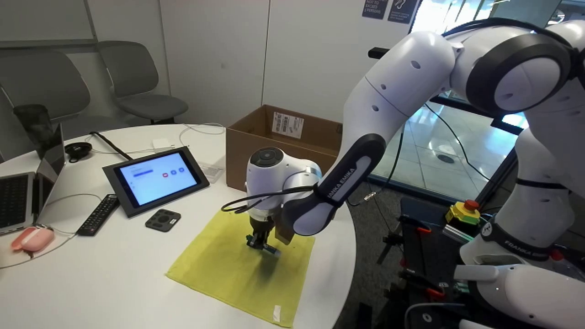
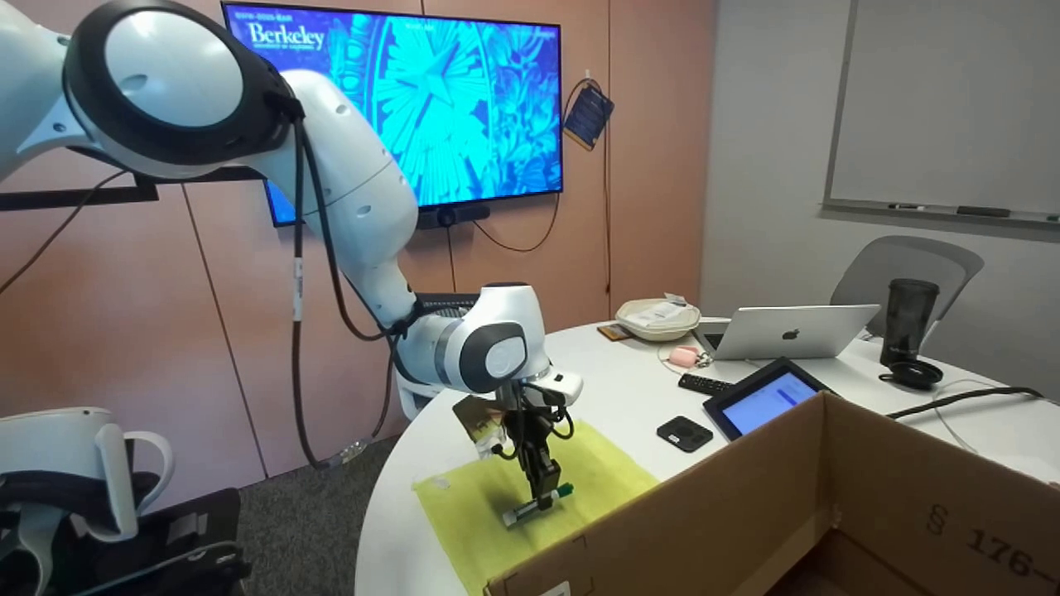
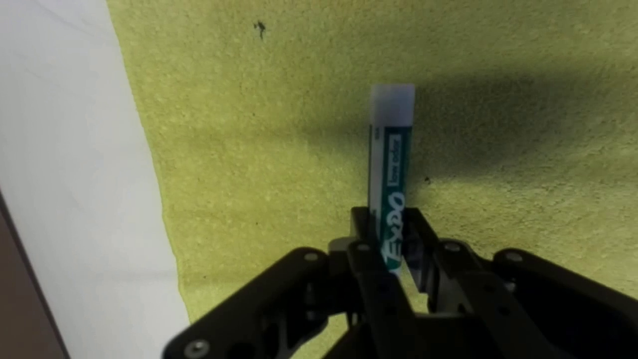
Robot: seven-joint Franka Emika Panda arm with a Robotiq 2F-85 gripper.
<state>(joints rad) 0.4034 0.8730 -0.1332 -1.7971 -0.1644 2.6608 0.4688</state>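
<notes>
A big blue wall screen (image 2: 464, 108) glows along the top of an exterior view, and below it sweeps the white bench (image 1: 114, 283), a yellow cloth (image 1: 219, 269) spread near its rounded edge. And there's the marker (image 3: 391, 172), right over that cloth, gripped in the claw (image 3: 386, 229)! Black fingers (image 3: 418, 232) pinch the barrel from both sides. Lovely look in the wrist view: a slim white tube just right of the frame's centre, almost vertical, a deep green label running lengthwise, "EXPO" in chunky white letters low down, "low odor" in finer print above, and a plain pale end pointing to the top of the frame. In an exterior view it hangs slantwise at lower centre, pale end to the lower left, green cap (image 2: 566, 489) poking out to the upper right. A soft shadow (image 3: 488, 124) darkens the cloth to the marker's right in the wrist view. Down in the lower right of an exterior view looms a cardboard box (image 2: 745, 505), and in an exterior view a lit tablet (image 1: 157, 178) stands left of centre.
</notes>
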